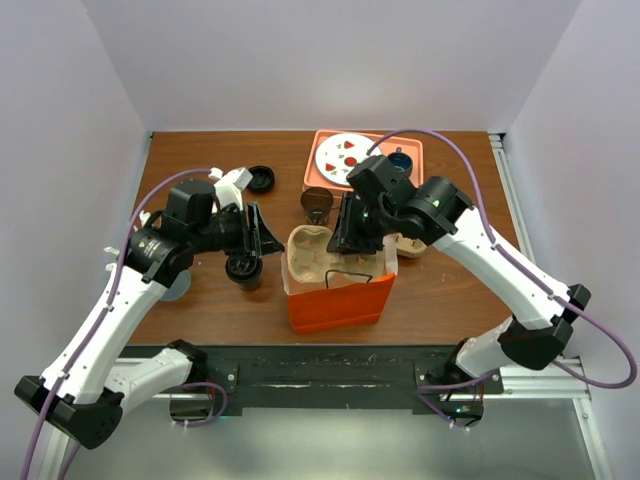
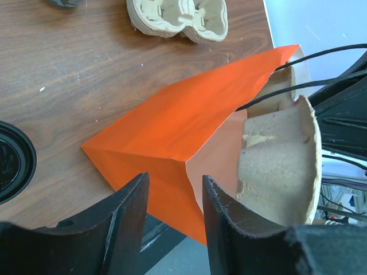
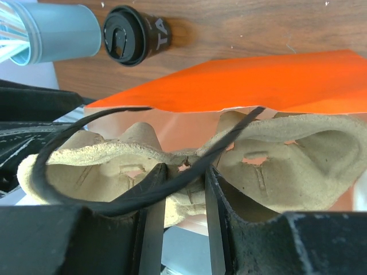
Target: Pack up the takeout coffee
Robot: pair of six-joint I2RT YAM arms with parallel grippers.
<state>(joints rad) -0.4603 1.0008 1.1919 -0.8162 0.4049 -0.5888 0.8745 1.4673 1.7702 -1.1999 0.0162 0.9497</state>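
Observation:
The takeout coffee (image 1: 243, 270), a dark cup with a black lid, stands on the table left of the orange paper bag (image 1: 340, 300). It also shows in the right wrist view (image 3: 129, 35), and its lid shows at the left edge of the left wrist view (image 2: 11, 163). My left gripper (image 1: 262, 232) is open and empty, just above the coffee, facing the bag's left side (image 2: 175, 183). My right gripper (image 1: 352, 240) is shut on the middle ridge of a cardboard cup carrier (image 3: 275, 154) that sits in the bag's mouth (image 3: 182, 172). A black bag handle crosses the fingers.
A second cardboard carrier (image 1: 410, 245) lies right of the bag. A brown cup (image 1: 317, 205), a flat black disc (image 1: 261, 180) and a pink tray (image 1: 412, 148) with a plate and a blue mug (image 1: 400, 160) are behind. A grey-blue cup of straws (image 3: 57, 31) stands beside the coffee.

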